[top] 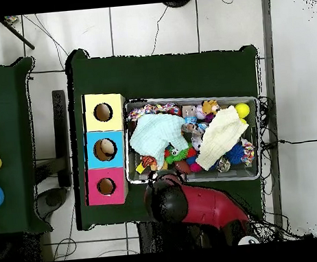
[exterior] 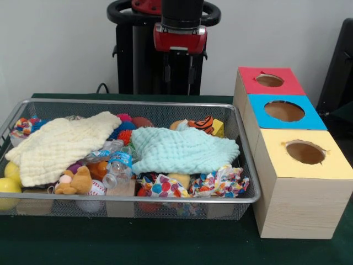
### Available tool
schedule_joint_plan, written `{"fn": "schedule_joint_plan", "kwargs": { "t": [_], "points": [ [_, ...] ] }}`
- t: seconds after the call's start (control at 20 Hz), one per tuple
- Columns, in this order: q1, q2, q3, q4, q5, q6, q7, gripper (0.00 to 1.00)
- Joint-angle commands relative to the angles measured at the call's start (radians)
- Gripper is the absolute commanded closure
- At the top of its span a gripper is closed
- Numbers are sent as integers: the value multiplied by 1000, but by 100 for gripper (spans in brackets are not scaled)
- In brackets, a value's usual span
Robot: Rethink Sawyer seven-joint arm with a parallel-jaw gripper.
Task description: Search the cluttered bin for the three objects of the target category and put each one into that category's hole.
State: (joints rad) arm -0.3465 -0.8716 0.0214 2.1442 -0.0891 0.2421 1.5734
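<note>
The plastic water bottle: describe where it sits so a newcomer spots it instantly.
Find the wire mesh bin. Between the yellow cloth and the mint cloth, the water bottle lies on its side; it is a clear item, with a blue label.

Cluttered mesh bin beside a row of red, blue, yellow holes.

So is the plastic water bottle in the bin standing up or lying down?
Lying down. The water bottle rests on its side between the cream cloth and the mint cloth, cap toward the bin's front.
</note>
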Motion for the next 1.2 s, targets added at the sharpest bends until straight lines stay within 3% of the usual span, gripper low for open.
{"fn": "schedule_joint_plan", "kwargs": {
  "t": [0.05,0.3,0.55,0.75,0.95,1.1,1.2],
  "points": [
    [-52,67,64,-146,-63,80,6,0],
    [-16,80,35,-246,-45,137,40,0],
    [0,100,56,-350,-17,317,28,0],
    [44,83,45,-401,-30,361,52,0],
    [88,61,12,-375,-3,319,158,0],
    [121,91,-43,-380,1,260,236,0],
    [114,148,-63,-402,15,189,260,0]
  ]
}}
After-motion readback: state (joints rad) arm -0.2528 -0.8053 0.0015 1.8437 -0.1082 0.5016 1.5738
